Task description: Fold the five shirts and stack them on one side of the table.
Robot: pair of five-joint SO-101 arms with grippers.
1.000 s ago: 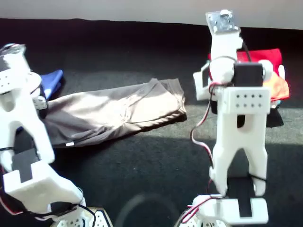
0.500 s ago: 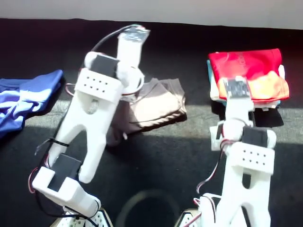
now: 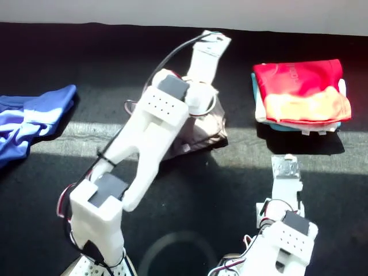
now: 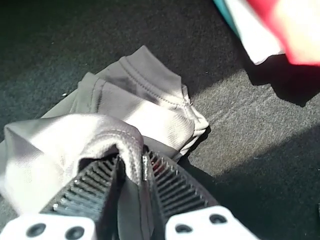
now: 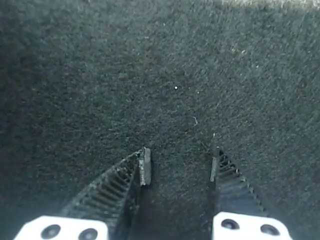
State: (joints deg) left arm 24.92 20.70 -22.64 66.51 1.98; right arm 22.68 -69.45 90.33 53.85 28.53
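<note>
Black felt desk [image 3: 69, 57] under the whole setup, half in sun, half in shade. Then the left arm [image 3: 144, 138], planted at 7 o'clock and stretched diagonally toward 1 o'clock, right over the middle. Under its far end, the grey shirt [image 3: 202, 127], bunched up just past the centre of the desk and partly hidden by the arm. Over at 2 o'clock, a tidy stack of folded shirts [image 3: 299, 95]: red on top, orange over the near half, white and teal edges peeking out below. Well apart from the grey one. At 9 o'clock, the blue shirt [image 3: 31, 118], crumpled and unfolded, running off the edge of the high view. Then the right arm [image 3: 284, 233], tucked low at 5 o'clock and pointing toward 12, short of the stack's shadow. Smaller stuff: left pincer [image 4: 131, 161] clamped narrow on a raised fold of the grey shirt, ribbed jaws tight on the cloth, the rest lying on the desk beyond. Right pincer [image 5: 179, 167] spread fairly wide, gripping nothing, bare felt between the jaws.
</note>
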